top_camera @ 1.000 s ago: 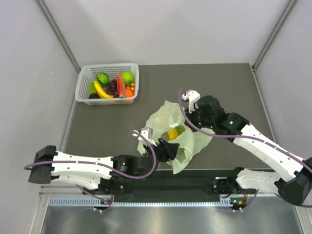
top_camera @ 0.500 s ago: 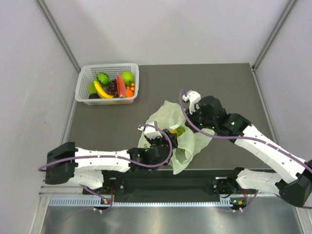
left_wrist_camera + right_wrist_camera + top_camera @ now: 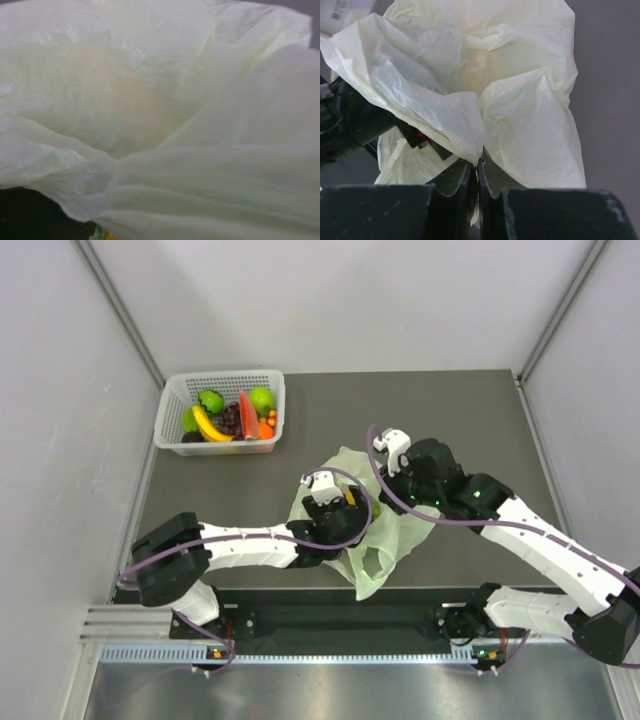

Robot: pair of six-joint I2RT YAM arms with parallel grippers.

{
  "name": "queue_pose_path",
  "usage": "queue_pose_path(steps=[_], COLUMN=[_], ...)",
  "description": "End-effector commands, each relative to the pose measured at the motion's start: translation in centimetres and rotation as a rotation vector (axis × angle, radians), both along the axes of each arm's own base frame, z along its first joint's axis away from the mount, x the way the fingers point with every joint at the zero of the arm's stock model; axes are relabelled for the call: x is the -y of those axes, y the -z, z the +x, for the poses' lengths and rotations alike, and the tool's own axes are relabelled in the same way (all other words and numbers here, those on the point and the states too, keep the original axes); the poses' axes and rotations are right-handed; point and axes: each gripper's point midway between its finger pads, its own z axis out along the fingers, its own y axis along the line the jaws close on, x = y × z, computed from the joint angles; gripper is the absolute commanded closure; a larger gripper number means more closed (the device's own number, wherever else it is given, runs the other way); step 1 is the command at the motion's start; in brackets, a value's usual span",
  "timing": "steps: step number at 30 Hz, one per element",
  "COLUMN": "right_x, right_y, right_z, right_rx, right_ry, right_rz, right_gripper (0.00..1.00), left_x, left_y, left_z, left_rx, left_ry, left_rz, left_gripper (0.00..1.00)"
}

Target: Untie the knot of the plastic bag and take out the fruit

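Observation:
The pale green plastic bag (image 3: 400, 530) lies crumpled at the table's middle with its mouth open; no tied knot shows. My right gripper (image 3: 394, 500) is shut on a fold of the bag's edge, seen pinched between the closed fingers in the right wrist view (image 3: 479, 165). My left gripper (image 3: 343, 517) is pushed into the bag's mouth, its fingers hidden by plastic. A bit of yellow fruit (image 3: 349, 498) peeks out beside it. The left wrist view is filled with bag plastic (image 3: 190, 150), with a faint orange tint (image 3: 135, 105) showing through it.
A white lattice basket (image 3: 176, 400) at the far left holds a banana, green pieces, a red wedge and grapes. A loose handle loop (image 3: 372, 565) of the bag lies near the front edge. The left arm's black wrist (image 3: 350, 125) shows left of the bag.
My left arm has swung forward and down, pushing its gripper into the bag's mouth and covering the yellow and green pieces. The right gripper has kept its pinch and barely moved.

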Motion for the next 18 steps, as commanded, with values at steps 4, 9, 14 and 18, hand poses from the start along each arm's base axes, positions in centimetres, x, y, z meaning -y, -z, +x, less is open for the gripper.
queue_pose_path(steps=[4, 9, 14, 18], right_x=[-0.1, 0.1, 1.0, 2.1], right_y=[-0.7, -0.3, 0.6, 1.5], right_z=[0.2, 0.7, 1.7, 2.6], right_rx=[0.027, 0.028, 0.034, 0.045], right_ry=[-0.002, 0.035, 0.117, 0.201], right_rz=[0.023, 0.018, -0.019, -0.059], right_gripper=[0.93, 0.93, 0.94, 0.99], left_x=[1.3, 2.5, 3.0, 3.2], left_y=[1.5, 2.6, 1.7, -0.5], left_z=[1.6, 1.1, 0.2, -0.8], left_rx=[-0.021, -0.024, -0.019, -0.018], left_ry=[0.052, 0.133, 0.211, 0.272], left_rz=[0.044, 0.029, 0.021, 0.027], left_gripper=[0.13, 0.25, 0.62, 1.0])
